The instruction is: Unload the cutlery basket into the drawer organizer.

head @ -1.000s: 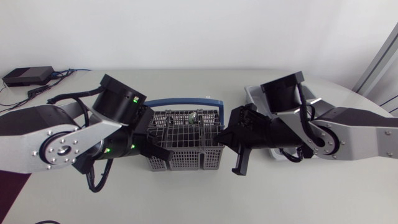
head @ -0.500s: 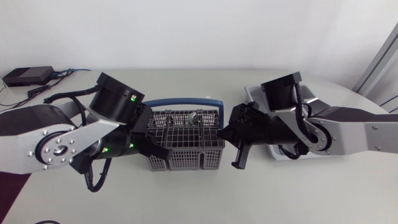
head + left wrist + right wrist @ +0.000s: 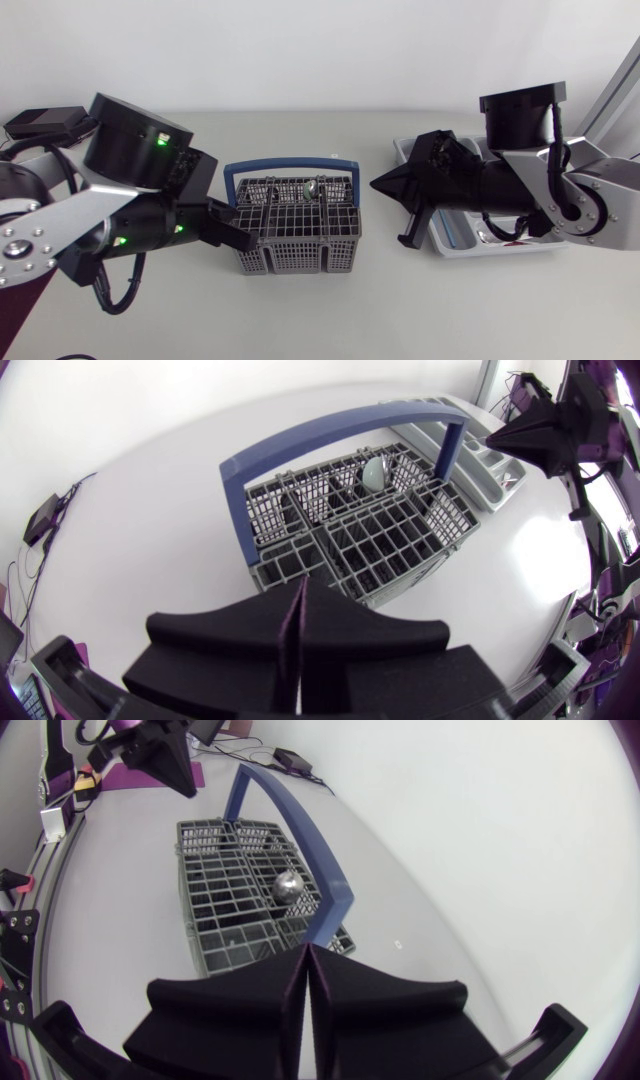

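Left pincer (image 3: 300, 595) closed: fingers (image 3: 230, 645) flat against each other along one seam, nothing held. In the head view, same pincer (image 3: 248, 240) coming in from the left, tip at the near left corner of the cutlery basket (image 3: 300, 235); contact with the basket impossible to tell. From the left wrist, basket (image 3: 370, 530) just ahead of the tip, upright on the surface (image 3: 330, 310), grey grid of small cells, blue handle (image 3: 330, 435) arched over it from side to side.

Right pincer (image 3: 305, 960) likewise closed, fingers (image 3: 380, 1000) pressed together, empty. In the head view, right pincer (image 3: 380, 185) pointing at the basket's right side, clearly apart from it, above the surface between the basket and the drawer organizer (image 3: 405, 150). From the right wrist, basket (image 3: 240, 890) ahead of the tip, handle (image 3: 300, 830) running away from the camera, left pincer (image 3: 165, 755) beyond the basket's far end.

One spoon (image 3: 313, 188) standing in a cell at the basket's far side, close under the handle, rounded bowl upward; same spoon (image 3: 373, 473) seen from the left wrist, and again (image 3: 288, 886) from the right. Other cells dark, contents not discernible.

Drawer organizer, a pale grey tray with long compartments, at the right of the basket and well apart from it, largely under the right arm; from the left wrist, organizer (image 3: 480, 450) beyond the basket, with the right pincer (image 3: 530, 435) over it.

Far left on the surface, a small black box (image 3: 45, 122) with cables.
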You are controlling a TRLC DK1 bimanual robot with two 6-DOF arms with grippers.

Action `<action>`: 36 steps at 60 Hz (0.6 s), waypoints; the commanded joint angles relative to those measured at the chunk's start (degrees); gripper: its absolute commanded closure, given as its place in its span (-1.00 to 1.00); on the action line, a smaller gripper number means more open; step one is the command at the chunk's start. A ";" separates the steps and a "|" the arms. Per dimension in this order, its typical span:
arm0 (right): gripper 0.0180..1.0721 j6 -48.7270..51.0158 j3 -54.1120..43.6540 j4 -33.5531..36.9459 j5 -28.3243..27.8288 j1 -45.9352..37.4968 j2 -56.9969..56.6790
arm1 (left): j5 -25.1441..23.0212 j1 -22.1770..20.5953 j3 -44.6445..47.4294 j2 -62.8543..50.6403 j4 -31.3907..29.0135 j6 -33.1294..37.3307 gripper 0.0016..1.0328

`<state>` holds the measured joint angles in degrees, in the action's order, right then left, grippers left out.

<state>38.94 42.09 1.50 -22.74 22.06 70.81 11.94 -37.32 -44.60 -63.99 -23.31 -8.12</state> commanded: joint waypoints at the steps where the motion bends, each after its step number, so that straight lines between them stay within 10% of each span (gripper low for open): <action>1: 0.89 -1.23 0.45 -0.35 -1.34 -2.29 1.97 | 0.18 -0.30 2.41 3.25 -1.12 2.23 0.93; 36: 0.89 -3.08 19.79 -2.73 -8.81 -8.44 30.62 | -11.51 -3.99 11.55 4.48 -4.55 9.00 0.93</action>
<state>38.28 58.13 -1.72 -30.28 14.72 97.89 2.24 -41.01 -35.14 -58.26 -27.55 -1.17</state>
